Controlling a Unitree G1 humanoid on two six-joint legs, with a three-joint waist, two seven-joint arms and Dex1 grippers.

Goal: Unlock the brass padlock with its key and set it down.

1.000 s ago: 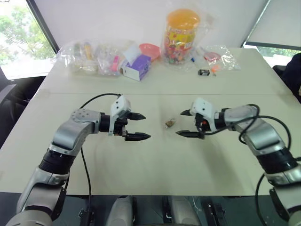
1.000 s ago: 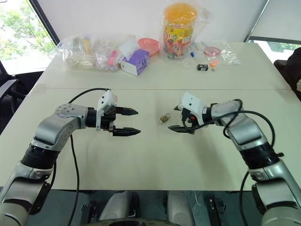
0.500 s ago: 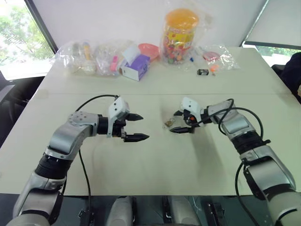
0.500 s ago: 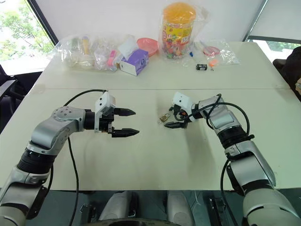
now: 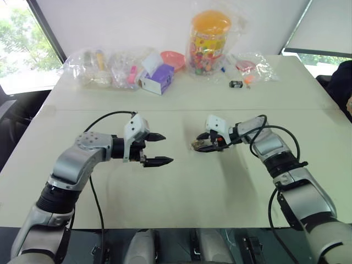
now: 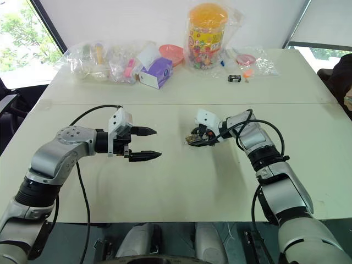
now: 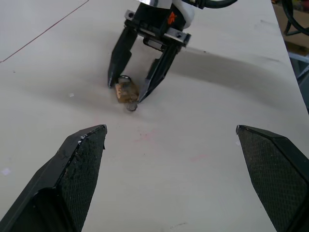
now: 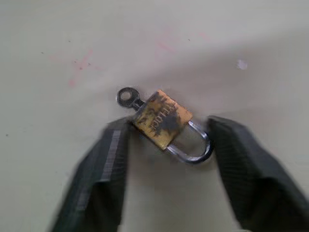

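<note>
The brass padlock [image 8: 161, 118] lies flat on the cream table [image 5: 181, 187], its silvery shackle closed and a small key [image 8: 128, 96] sticking out of its body. My right gripper [image 5: 201, 145] reaches down to it at mid-table, one finger against the body and the other against the shackle. In the left wrist view the same two black fingertips [image 7: 113, 79] pinch the lock [image 7: 126, 90] from both sides. My left gripper [image 5: 168, 148] hovers open a short way to the lock's left, pointing at it, with nothing between its fingers.
Along the table's far edge sit clear bags of small items [image 5: 104, 66], a purple-and-white box [image 5: 159, 77], a tall jar with an orange lid [image 5: 210, 38] and a small black-and-white gadget [image 5: 237, 84]. A seam [image 5: 82, 110] crosses the table behind the grippers.
My right gripper has moved left and down onto the padlock, and its fingers have closed in around it. The left gripper has stayed where it was, open.
</note>
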